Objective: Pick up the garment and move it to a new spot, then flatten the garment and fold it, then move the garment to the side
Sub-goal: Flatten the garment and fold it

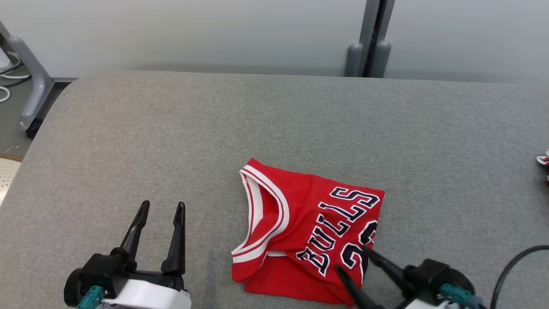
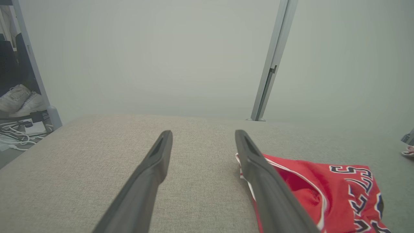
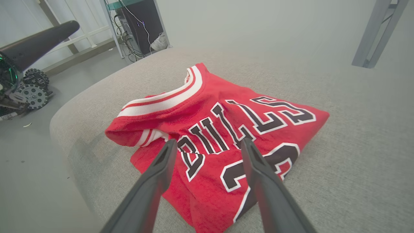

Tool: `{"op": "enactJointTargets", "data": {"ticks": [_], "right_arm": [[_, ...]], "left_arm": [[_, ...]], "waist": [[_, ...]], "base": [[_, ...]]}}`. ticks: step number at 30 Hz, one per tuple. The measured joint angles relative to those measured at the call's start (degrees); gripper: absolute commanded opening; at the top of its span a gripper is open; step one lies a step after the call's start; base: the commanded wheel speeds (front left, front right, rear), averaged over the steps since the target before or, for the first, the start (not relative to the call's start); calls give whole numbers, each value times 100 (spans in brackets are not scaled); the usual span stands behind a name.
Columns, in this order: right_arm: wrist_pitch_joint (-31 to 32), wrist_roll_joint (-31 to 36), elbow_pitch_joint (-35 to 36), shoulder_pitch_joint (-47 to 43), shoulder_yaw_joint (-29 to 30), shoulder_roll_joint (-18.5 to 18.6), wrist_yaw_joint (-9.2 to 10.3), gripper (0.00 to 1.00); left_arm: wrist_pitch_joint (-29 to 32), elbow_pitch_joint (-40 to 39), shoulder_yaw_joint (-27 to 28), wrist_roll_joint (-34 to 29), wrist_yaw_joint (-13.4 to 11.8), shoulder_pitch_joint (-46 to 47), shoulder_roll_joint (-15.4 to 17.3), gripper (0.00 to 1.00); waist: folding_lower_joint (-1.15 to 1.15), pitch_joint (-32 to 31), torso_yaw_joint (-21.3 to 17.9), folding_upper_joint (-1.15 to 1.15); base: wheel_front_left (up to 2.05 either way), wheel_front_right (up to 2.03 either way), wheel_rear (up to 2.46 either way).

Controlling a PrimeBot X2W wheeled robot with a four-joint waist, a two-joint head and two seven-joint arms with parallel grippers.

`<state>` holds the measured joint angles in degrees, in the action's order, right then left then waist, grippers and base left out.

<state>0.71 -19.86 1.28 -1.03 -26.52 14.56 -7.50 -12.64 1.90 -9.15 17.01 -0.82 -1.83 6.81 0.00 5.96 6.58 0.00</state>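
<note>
Near the padded table's (image 1: 274,128) front edge lies the folded red jersey (image 1: 296,223); right gripper (image 1: 352,258) spread wide over it, left gripper (image 1: 162,205) wide, empty, beside it.

One jersey (image 1: 300,223). One table (image 1: 171,128). Two grippers, the left gripper (image 1: 163,204) and the right gripper (image 1: 352,258), with two fingers (image 1: 176,240) each. One post (image 2: 270,68). Two shoes (image 2: 14,97).

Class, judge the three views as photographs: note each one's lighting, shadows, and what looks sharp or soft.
Head view: even, soft light, hardly any shadow around the red Bulls jersey, lettering crisp. Left wrist view: hazy and washed out, wall milky, left gripper soft-edged toward the lens. Right wrist view: jersey lettering sharp, right gripper blurred toward the bottom edge, no glare.
</note>
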Motion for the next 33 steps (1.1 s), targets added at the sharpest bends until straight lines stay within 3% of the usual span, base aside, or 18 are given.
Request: {"op": "enactJointTargets", "data": {"ticks": [10,17,18,19,20,21,26,33], "right_arm": [[-197,-320,-1135,845,-1363,10,0,100],[-326,-99,-2067,1355,-1666,-126,0,100],[-330,-105,-2165,1378,-1670,-158,0,73],[-331,-108,-2295,1405,-1666,-179,0,38],[-336,-132,-2385,1424,-1670,-192,0,25],[-396,-176,-2446,1439,-1675,-207,0,0],[-583,-297,-2476,1442,-1648,-185,0,0],[-679,-324,-1960,1099,-1400,24,0,0]], "left_arm": [[-100,120,-65,31,1,118,-47,100],[-151,177,-97,67,8,228,-66,100],[-152,185,-99,70,8,233,-75,100],[-153,198,-103,75,9,233,-79,100],[-158,205,-99,75,12,233,-78,100],[-159,213,-100,76,20,233,-79,100],[-178,240,-92,86,19,228,-84,100],[-204,238,-78,101,15,204,-77,100]], "waist": [[0,170,205,0],[0,260,256,0],[0,266,263,0],[0,271,270,0],[0,272,274,0],[0,272,278,0],[0,239,267,0],[0,203,155,0]], "base": [[0,0,0],[0,0,0],[0,0,0],[0,0,0],[0,0,0],[0,0,0],[0,0,0],[0,0,0]]}}
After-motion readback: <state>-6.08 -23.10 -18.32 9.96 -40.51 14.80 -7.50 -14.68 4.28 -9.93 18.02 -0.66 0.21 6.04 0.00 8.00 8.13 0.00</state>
